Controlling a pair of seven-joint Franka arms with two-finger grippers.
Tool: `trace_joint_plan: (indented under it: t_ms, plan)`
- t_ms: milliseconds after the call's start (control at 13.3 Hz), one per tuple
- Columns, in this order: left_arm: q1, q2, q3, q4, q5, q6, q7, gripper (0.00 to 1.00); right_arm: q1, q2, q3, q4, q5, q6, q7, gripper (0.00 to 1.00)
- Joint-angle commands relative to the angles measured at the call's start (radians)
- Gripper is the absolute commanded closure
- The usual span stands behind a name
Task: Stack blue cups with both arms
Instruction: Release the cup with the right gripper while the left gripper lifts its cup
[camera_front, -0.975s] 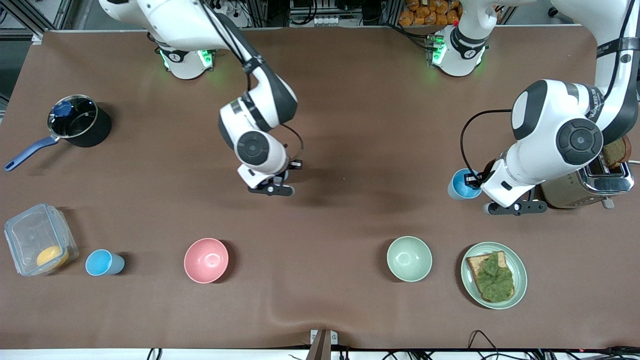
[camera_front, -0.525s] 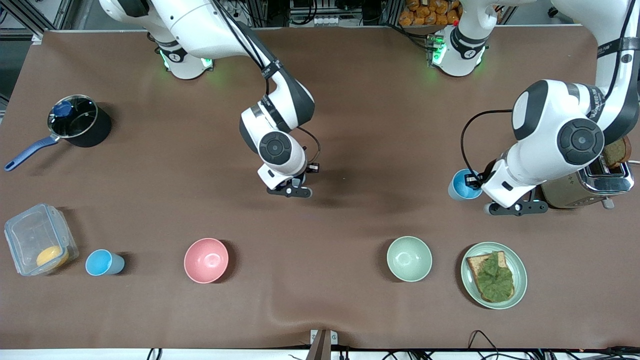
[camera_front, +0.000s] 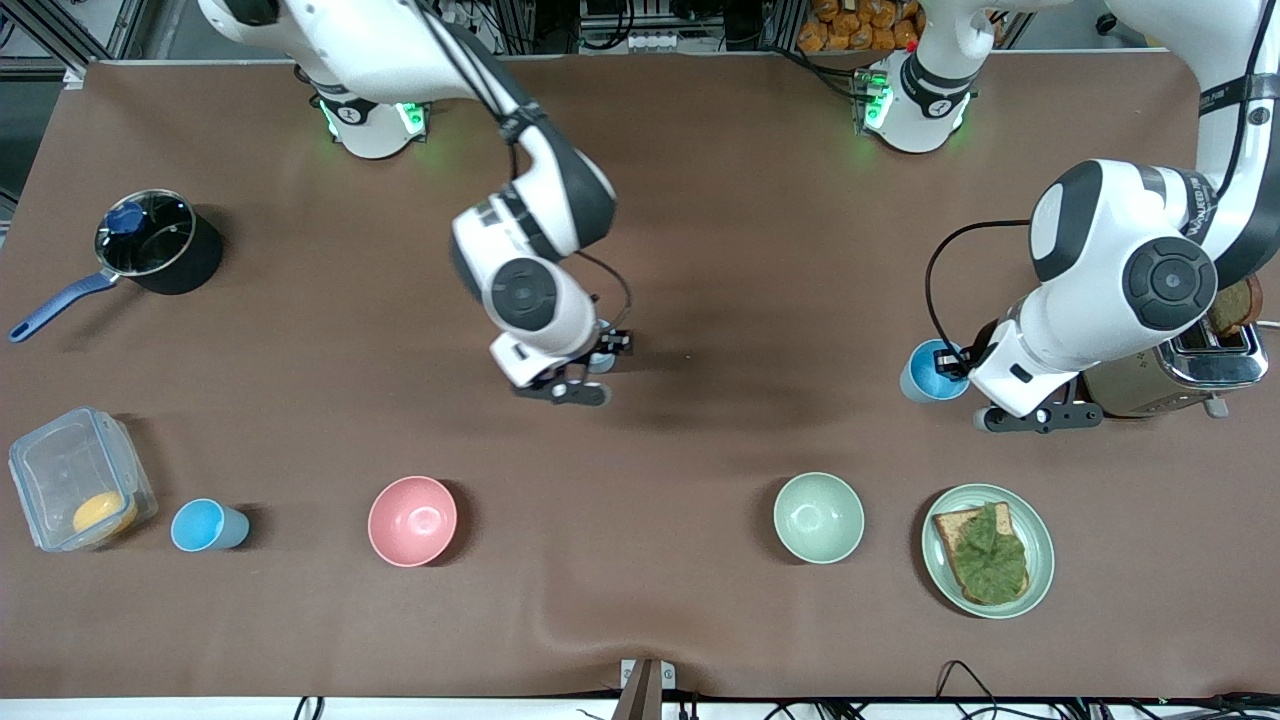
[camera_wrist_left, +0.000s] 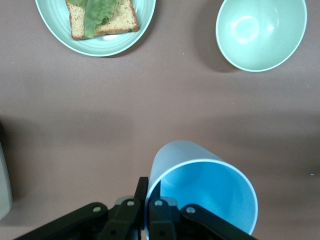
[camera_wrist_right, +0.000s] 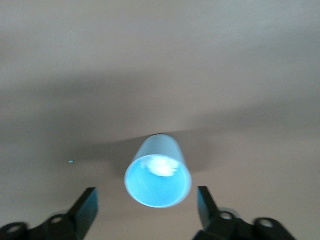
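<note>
Brown tabletop (camera_front: 700, 160) is seen. One blue cup (camera_wrist_left: 202, 192) is clamped at its rim by the left hand (camera_wrist_left: 145, 210). Another cup (camera_wrist_right: 159, 172) is below the spread right hand (camera_wrist_right: 145, 212).

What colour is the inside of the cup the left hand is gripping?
Bright sky blue inside the cup; the left wrist view shows it best.

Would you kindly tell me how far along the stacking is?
Nothing is stacked yet. The left gripper grips the rim of one blue plastic cup; the right gripper hangs open above a second blue cup. A third blue cup stands untouched; stacking remains.
</note>
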Motion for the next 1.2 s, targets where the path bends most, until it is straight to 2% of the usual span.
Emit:
trace_joint_plan:
  t_ms: [0, 225, 375, 525, 675, 900, 1050, 1125]
  plan:
    - [-0.014, 0.005, -0.011, 0.035, -0.024, -0.008, -0.005, 1.0, -0.138, -0.084, 0.016, -0.017, -0.019, -0.124, -0.099, 0.0]
    - [-0.07, 0.034, -0.028, 0.054, -0.04, -0.006, -0.106, 1.0, -0.27, -0.13, 0.012, -0.019, -0.102, -0.241, -0.284, 0.0]
    - [-0.077, 0.049, -0.031, 0.058, -0.054, -0.003, -0.132, 1.0, -0.345, -0.157, 0.012, -0.026, -0.11, -0.278, -0.381, 0.0]
    - [-0.115, 0.06, -0.032, 0.068, -0.105, -0.002, -0.192, 1.0, -0.414, -0.266, 0.012, -0.116, -0.124, -0.271, -0.455, 0.0]
    - [-0.173, 0.082, -0.032, 0.1, -0.109, 0.014, -0.259, 1.0, -0.493, -0.372, 0.016, -0.19, -0.202, -0.261, -0.518, 0.0]
    - [-0.258, 0.109, -0.032, 0.104, -0.106, 0.089, -0.431, 1.0, -0.597, -0.494, 0.016, -0.23, -0.23, -0.261, -0.656, 0.0]
    - [-0.334, 0.135, -0.032, 0.112, -0.103, 0.139, -0.55, 1.0, -0.605, -0.548, 0.01, -0.229, -0.248, -0.261, -0.656, 0.0]
    - [-0.371, 0.16, -0.032, 0.139, -0.106, 0.15, -0.612, 1.0, -0.605, -0.57, 0.005, -0.224, -0.286, -0.261, -0.654, 0.0]
